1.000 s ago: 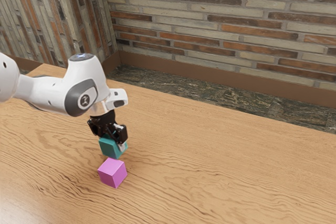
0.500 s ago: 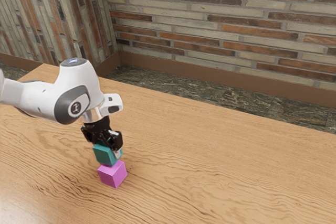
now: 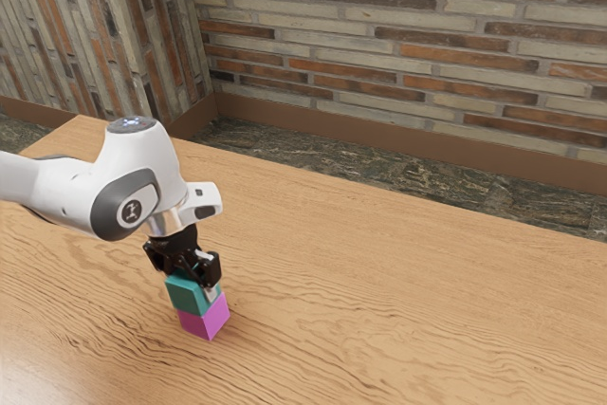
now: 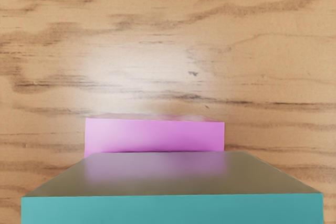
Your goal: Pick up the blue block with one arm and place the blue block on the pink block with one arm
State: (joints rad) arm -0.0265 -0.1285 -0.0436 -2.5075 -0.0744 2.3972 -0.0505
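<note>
Black two-fingered tool (image 3: pixel 194 279) pinches the smooth blue block (image 3: pixel 188 295), a teal-toned cube sitting on the flat-faced pink block (image 3: pixel 214 320), which rests on the bench (image 3: pixel 398 310) of wavy-grained wood.

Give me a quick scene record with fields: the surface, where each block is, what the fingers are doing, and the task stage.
surface: wooden table
blue block: on top of the pink block, sitting a little toward the exterior view's left
pink block: on the table, under the blue block
fingers: shut on the blue block
stage: stacked, not yet released
</note>
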